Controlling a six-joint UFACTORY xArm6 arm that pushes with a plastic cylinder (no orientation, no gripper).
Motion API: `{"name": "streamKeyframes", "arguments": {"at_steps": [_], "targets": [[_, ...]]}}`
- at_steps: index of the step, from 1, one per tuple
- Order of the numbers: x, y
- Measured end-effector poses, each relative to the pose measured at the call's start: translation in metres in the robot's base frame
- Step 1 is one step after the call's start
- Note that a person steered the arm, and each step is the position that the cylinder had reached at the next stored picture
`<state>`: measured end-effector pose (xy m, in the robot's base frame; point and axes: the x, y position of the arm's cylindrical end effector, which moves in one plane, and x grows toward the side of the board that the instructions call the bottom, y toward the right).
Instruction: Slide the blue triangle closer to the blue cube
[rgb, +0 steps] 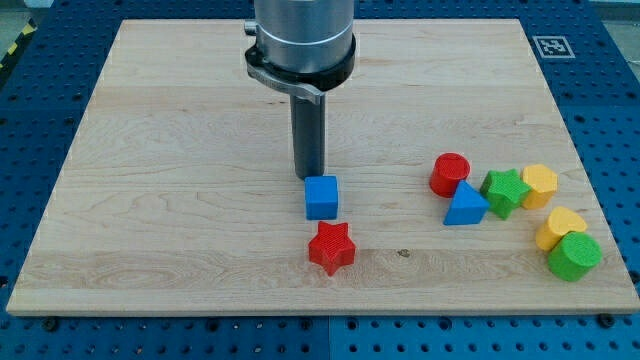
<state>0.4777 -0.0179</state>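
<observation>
My tip (309, 178) sits just behind the blue cube (321, 197).
The blue triangle (465, 206) lies well right, against the red cylinder (450, 174); I have no jaws, only 1 rod.

Single camera, fixed at the front of the table (150, 150), raised and tilted downward. Looks across toward the far edge at frame top. Mid-range: whole wooden top in frame, blue perforated base visible around it. Arm enters from top centre.
</observation>
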Motion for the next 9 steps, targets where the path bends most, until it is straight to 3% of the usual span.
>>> {"name": "streamKeyframes", "arguments": {"at_steps": [2, 3, 4, 6, 9], "targets": [[0.022, 0.004], [-0.024, 0.014], [-0.024, 0.038], [0.03, 0.059], [0.063, 0.116]]}}
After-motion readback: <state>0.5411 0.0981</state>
